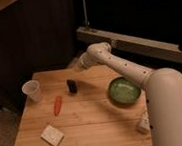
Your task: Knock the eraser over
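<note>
The eraser (72, 86), a small dark block, stands upright on the wooden table (93, 118), left of centre and towards the back. My gripper (80, 65) hangs over the table's back edge, a little behind and to the right of the eraser and apart from it. The white arm runs from it back to the right side of the view.
A white cup (32, 90) stands at the table's left. A slim red-orange item (57, 105) lies in front of the eraser. A pale square pad (52, 135) lies front left. A green bowl (123, 91) sits right, and a white bottle (143, 122) stands by the front right edge.
</note>
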You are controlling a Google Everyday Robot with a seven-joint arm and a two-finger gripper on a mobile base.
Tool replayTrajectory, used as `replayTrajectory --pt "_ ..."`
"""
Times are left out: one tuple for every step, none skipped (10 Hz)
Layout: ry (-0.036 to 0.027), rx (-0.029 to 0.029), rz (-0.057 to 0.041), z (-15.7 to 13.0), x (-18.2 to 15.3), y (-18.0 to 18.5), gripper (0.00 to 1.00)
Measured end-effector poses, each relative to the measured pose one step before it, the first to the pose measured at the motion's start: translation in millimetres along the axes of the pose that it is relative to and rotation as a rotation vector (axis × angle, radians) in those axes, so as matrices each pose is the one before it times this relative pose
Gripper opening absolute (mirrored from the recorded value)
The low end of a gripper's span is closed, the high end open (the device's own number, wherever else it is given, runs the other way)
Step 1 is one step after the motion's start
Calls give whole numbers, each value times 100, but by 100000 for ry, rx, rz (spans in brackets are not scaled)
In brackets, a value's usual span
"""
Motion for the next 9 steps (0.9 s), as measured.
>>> replayTrajectory --pt "-1909 2308 1023 1549 -787 -419 0" --pt "-1648 2679 1157 1388 -706 -312 0" --pt "-133 940 -98 731 -402 -372 0" --pt "294 -1185 -1184 240 -633 -295 0" --pt "117 -637 -320 -106 -171 -328 0" --pt "65 -42 -591 -259 394 -398 0" --pt "-46 484 -626 -468 801 -596 0" --pt "-125 243 -540 -883 807 -251 0" --pt "-225 50 -439 -370 203 -195 0"
